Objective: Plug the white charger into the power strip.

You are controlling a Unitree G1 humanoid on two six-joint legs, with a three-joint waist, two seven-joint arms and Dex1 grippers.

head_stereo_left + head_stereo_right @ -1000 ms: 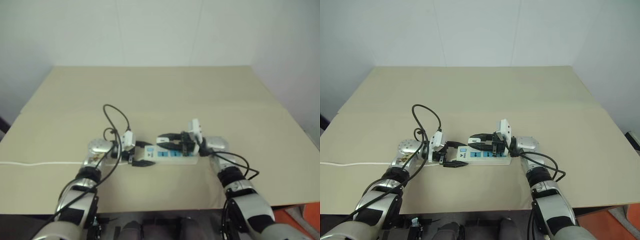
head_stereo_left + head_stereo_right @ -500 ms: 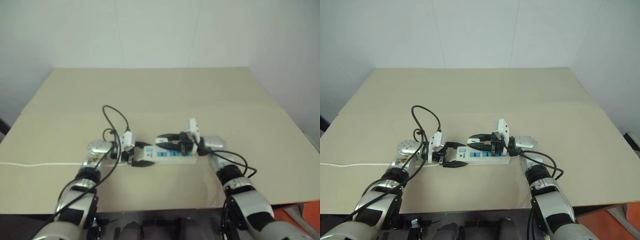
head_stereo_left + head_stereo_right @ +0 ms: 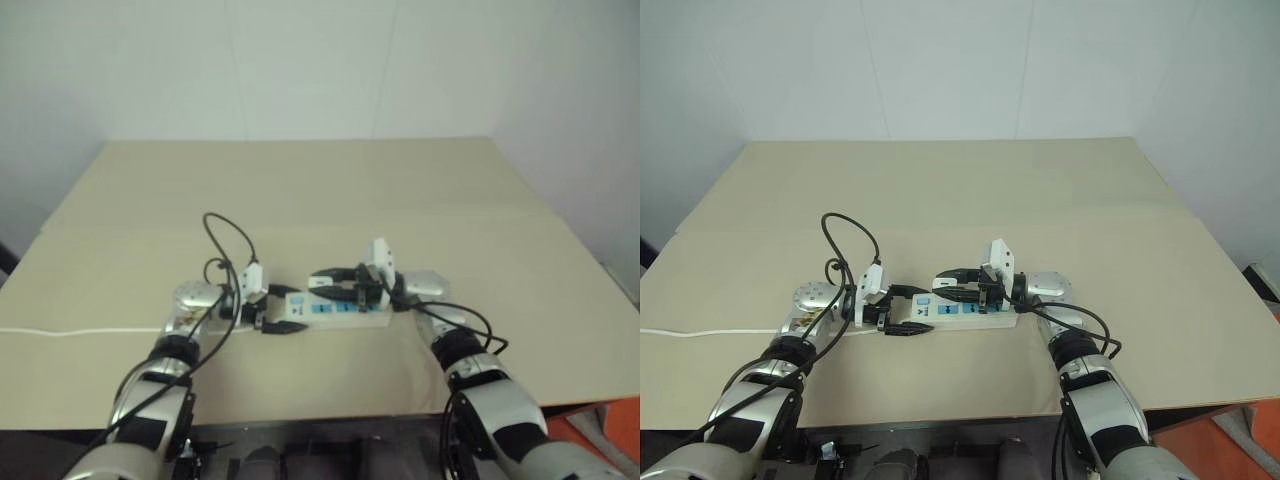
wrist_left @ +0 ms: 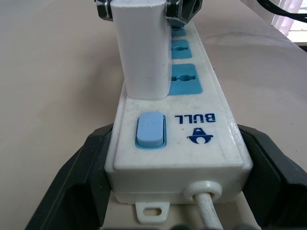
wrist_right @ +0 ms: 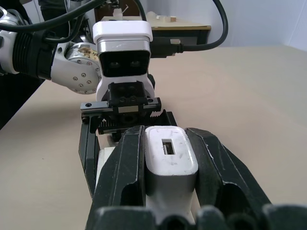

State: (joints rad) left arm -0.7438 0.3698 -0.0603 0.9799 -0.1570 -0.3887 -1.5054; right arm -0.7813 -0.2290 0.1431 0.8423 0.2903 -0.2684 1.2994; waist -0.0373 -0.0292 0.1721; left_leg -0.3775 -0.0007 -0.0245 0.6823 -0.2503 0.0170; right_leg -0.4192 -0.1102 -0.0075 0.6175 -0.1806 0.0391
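The power strip (image 3: pixel 965 312) lies flat near the table's front, with its blue switch (image 4: pixel 150 128) at the left end. My left gripper (image 3: pixel 923 308) is shut on that switch end, one black finger (image 4: pixel 81 172) pressed against each long side. The white charger (image 4: pixel 142 52) stands upright on the strip, in the socket right after the switch. From the right, my right gripper (image 3: pixel 945 283) reaches level over the strip. Its two fingers (image 5: pixel 127 163) are shut on the charger (image 5: pixel 170 163), one on each side.
The strip's white cable (image 3: pixel 710 332) runs left across the tan table (image 3: pixel 970 190) and off its edge. Black wrist cables loop above the left hand (image 3: pixel 845 240) and beside the right forearm (image 3: pixel 1090 325). Walls stand behind the table and to its right.
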